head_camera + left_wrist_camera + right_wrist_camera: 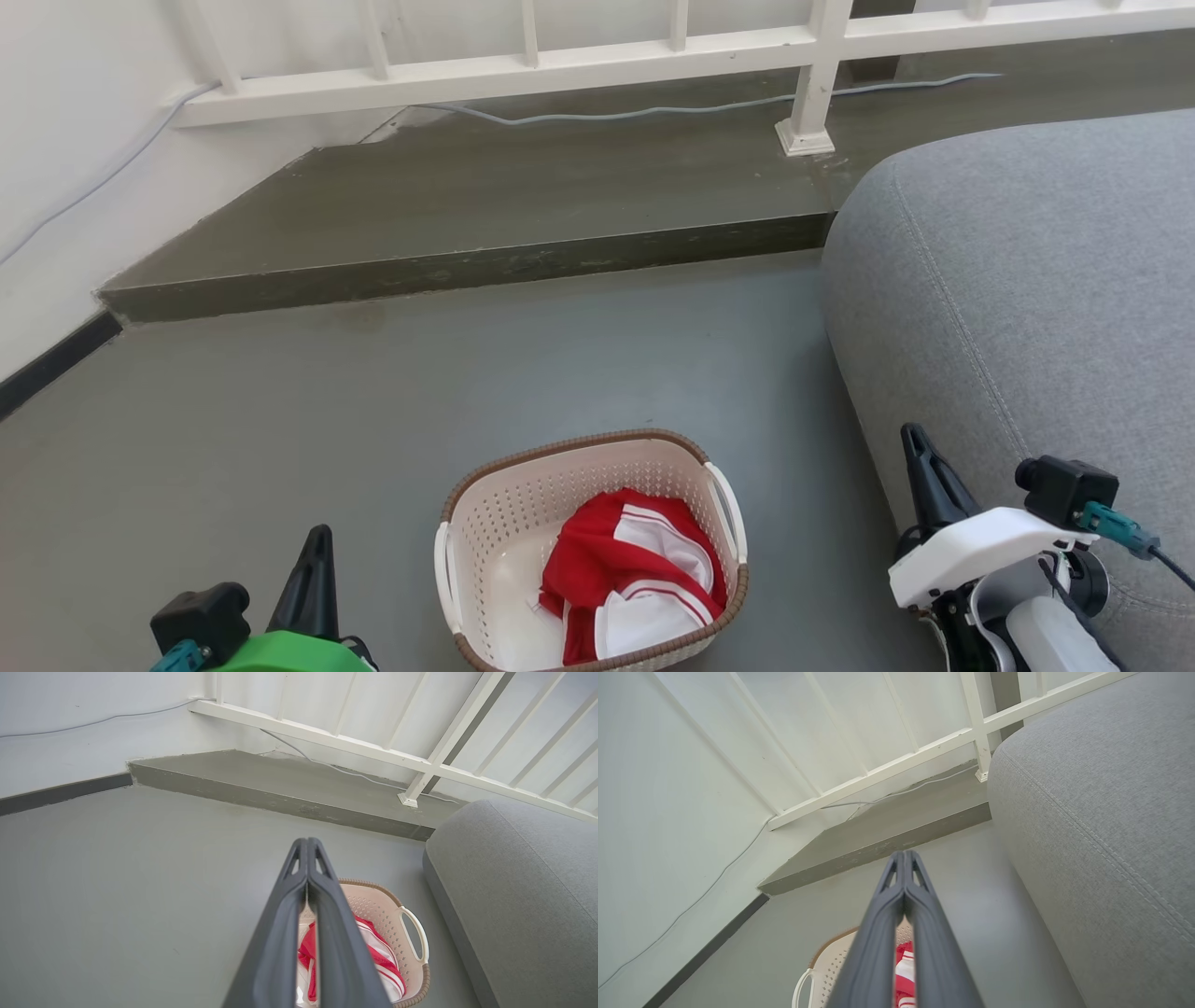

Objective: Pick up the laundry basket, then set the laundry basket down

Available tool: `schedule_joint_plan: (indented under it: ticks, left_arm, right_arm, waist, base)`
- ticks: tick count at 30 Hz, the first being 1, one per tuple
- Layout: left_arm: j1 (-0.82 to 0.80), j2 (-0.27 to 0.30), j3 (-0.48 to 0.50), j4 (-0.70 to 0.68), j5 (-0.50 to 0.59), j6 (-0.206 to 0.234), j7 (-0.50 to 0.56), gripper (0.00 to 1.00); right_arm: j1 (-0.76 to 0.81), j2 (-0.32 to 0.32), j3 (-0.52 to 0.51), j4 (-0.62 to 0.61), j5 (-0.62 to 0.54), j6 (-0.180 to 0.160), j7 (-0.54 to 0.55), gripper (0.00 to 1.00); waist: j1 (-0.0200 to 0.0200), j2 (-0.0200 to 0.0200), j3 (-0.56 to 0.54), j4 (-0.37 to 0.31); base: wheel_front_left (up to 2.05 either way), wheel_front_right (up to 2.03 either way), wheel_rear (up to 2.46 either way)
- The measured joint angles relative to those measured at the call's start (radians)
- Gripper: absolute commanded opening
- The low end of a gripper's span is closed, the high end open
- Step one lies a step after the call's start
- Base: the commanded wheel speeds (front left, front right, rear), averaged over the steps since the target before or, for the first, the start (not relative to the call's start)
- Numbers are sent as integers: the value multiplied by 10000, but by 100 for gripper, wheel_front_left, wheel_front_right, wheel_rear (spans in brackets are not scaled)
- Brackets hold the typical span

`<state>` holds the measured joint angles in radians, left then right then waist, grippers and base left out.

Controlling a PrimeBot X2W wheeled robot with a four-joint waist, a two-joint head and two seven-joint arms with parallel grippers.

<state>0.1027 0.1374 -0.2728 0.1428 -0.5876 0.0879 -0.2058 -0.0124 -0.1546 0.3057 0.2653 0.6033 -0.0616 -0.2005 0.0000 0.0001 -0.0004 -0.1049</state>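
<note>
1. Plainly, the laundry basket (pixel 560 481) stands upright on the grey floor (pixel 280 420), near the sofa (pixel 1027 280), with a red-and-white garment (pixel 635 569) inside.
2. The left gripper (pixel 307 847) and right gripper (pixel 904 856) flank it without touching it. Each has its fingers pressed together on nothing.
3. This fits a basket awaiting its lift or one already set back down (I cannot tell which). Either way, I judge the white side handles (pixel 727 509) the soundest holds, with the basket kept level.
4. The head view's bottom edge cuts off the basket's near rim, and dark fingers cover much of it in both wrist views.
</note>
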Motion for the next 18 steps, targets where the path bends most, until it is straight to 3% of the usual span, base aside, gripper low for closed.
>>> schedule_joint_plan:
  ticks: [18]
  left_arm:
    - [-50,-38,596,81,-2318,-366,573,0]
  right_arm:
    - [-5,219,-857,-25,2201,351,629,0]
  waist:
    - [0,0,12,228]
  base:
    - [0,0,0]
